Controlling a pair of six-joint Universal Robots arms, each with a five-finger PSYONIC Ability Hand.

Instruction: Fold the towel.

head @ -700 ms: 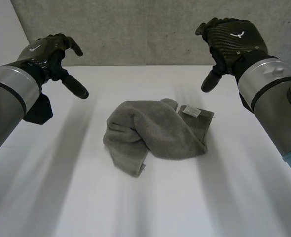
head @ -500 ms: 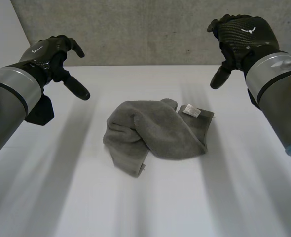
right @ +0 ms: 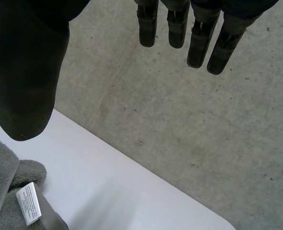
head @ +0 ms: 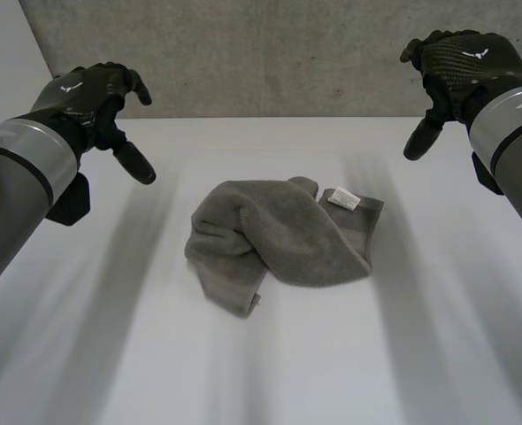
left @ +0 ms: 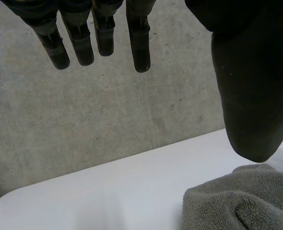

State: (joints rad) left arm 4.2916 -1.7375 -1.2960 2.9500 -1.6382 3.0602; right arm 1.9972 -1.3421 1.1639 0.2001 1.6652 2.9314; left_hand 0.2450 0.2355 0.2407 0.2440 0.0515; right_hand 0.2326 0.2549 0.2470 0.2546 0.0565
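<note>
Surface (head: 155, 354): the white surface is carrying a single thing, with bare room lying all around it.
Towel (head: 283, 239): the grey towel is lying crumpled in the middle of the surface, bunched over itself, with its white label (head: 342, 198) showing at the far right corner.
Left hand (head: 88, 97): it is hovering off the towel's left side, well apart from it, with its fingers (left: 139, 43) hanging straight and spread from the thumb, holding nothing.
Right hand (head: 460, 66): it is hovering off the towel's far right side, also well apart, with its fingers (right: 196, 43) relaxed and parted, gripping nothing.
Risk, near hem: a pinch here is likely catching several stacked layers at once, so the heap would be rising as a lump instead of opening.
Risk, bunched middle: folding without first spreading is likely trapping creases and giving a lopsided bundle.
Risk, far corner: uneven reaches from two hands this wide apart could be dragging the towel across the smooth surface.
Hidden, towel: the corners other than the labelled one and the near one are lying tucked under folds, so it is hard to tell which edge is which.
Hidden, wrist views: the towel is being cut off beside each thumb.
</note>
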